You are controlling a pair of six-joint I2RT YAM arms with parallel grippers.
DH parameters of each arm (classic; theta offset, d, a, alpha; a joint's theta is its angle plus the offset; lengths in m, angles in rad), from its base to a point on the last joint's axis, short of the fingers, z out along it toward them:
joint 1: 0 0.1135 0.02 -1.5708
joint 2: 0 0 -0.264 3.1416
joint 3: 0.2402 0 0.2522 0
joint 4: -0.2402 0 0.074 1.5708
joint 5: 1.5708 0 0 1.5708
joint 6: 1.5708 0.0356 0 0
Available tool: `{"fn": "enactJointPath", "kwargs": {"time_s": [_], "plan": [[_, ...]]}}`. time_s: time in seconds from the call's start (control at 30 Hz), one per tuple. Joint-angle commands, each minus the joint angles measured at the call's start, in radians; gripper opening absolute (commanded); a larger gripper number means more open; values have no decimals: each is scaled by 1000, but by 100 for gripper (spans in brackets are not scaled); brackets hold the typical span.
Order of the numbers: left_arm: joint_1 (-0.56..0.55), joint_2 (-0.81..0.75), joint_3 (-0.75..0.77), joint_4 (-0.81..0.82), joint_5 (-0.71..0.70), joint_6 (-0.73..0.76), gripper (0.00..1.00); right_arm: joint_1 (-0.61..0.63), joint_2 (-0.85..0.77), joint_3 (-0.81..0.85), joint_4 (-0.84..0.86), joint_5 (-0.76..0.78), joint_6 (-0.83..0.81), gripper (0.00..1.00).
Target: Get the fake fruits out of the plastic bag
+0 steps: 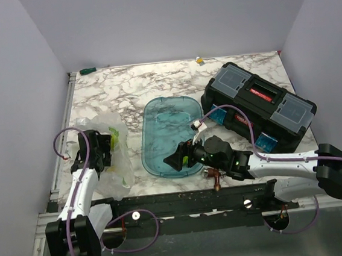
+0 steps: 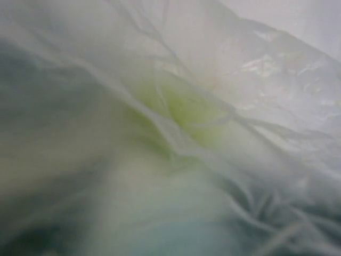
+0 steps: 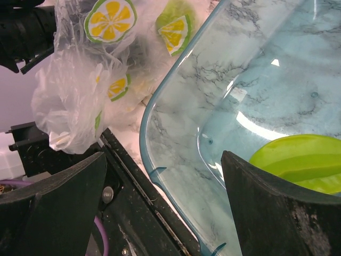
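The plastic bag [image 1: 115, 160] lies crumpled on the left side of the marble tabletop [image 1: 154, 81], just beside the teal tray [image 1: 158, 123], and lemon-slice prints are seen on its film. The jaws of the left arm [image 1: 80, 194] are pressed against the bag's left flank. Whether they are apart or clamped cannot be told, since the left wrist view is filled by blurred, crinkled plastic with a yellow-green shape [image 2: 194, 109] behind it. A light green fake fruit [image 3: 306, 160] is seen lying inside the tray, near its front end. The jaws of the right arm [image 1: 278, 166] are held wide apart over that end, with nothing gripped between them. A black toolbox [image 1: 259, 104] is set to the right of the tray, and a copper-coloured fitting [image 1: 214, 175] is seen at the tabletop's near edge.
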Motion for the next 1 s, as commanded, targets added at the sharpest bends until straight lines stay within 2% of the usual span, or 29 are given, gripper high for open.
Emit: {"fn": "enactJointPath", "kwargs": {"time_s": [0.0, 0.13, 0.23, 0.53, 0.73, 0.87, 0.97], "plan": [[5, 48, 19, 87, 39, -9, 81, 8, 12, -20, 40, -21, -14, 91], [6, 141, 86, -1, 6, -28, 83, 10, 11, -17, 38, -25, -14, 91], [6, 224, 132, -39, 26, -59, 80, 12, 7, -23, 39, -21, -13, 91], [3, 476, 299, -157, 66, -13, 82, 22, 27, 5, 27, -27, -39, 91], [-19, 444, 284, -186, -2, 7, 82, 75, 149, 173, -34, 21, -69, 91], [-28, 368, 268, -215, -15, 27, 82, 95, 278, 318, 22, 54, 67, 94], [-31, 316, 257, -238, -18, 49, 83, 109, 396, 461, 2, 69, 155, 95]]}}
